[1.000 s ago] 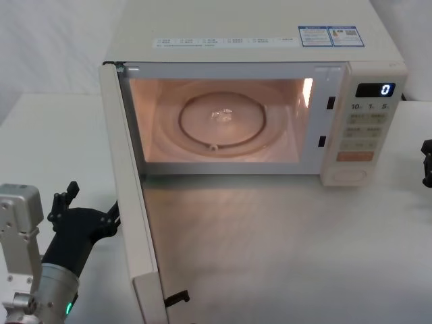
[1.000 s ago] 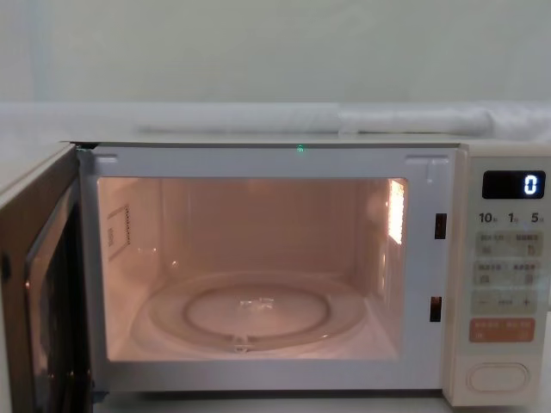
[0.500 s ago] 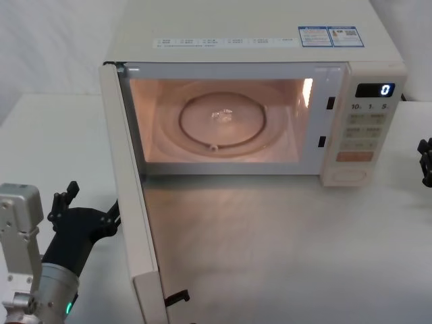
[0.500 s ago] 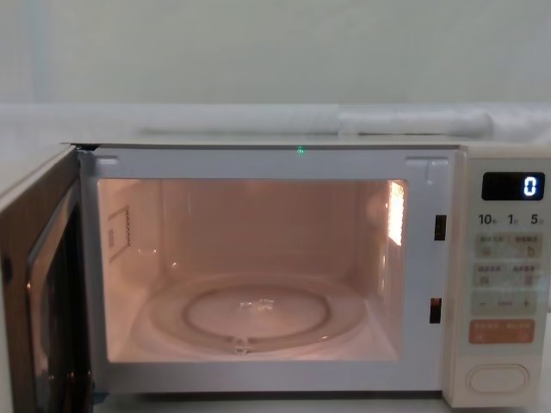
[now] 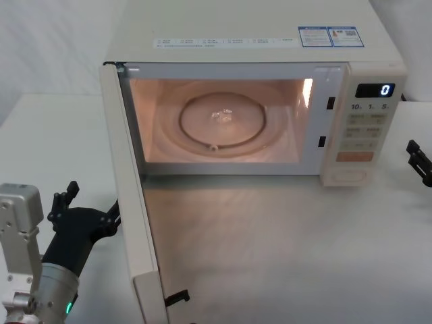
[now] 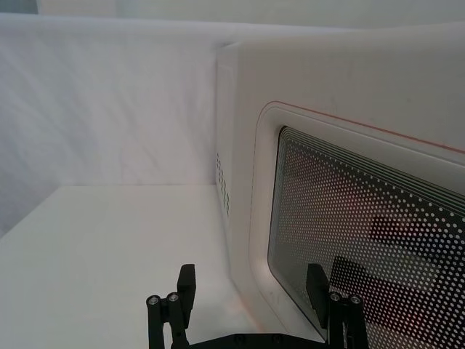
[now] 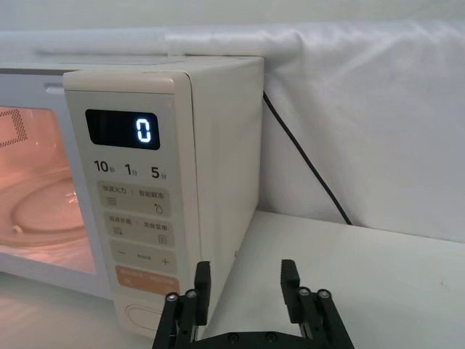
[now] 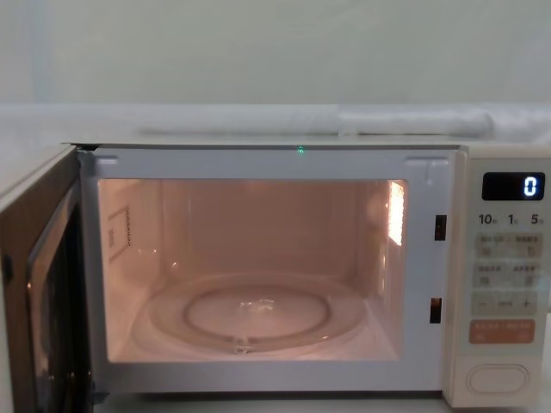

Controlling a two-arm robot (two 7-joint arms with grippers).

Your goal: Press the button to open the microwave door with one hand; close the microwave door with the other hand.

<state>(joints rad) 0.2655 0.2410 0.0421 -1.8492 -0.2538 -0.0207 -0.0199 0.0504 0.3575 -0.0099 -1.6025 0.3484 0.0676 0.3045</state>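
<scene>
Standing wide open, microwave door point(image 5: 132, 202) just beside left gripper point(image 6: 251, 287) (fingers spread, empty); right gripper point(image 7: 245, 283) likewise.

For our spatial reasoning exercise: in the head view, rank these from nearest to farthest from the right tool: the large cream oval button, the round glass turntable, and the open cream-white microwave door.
1. The large cream oval button, low on the control panel, just left of the right tool.
2. The round glass turntable, mid-cavity.
3. The open cream-white microwave door, far left, beside the left tool.

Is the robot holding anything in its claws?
No. The left gripper is open beside the microwave door, the right gripper open and empty.
</scene>
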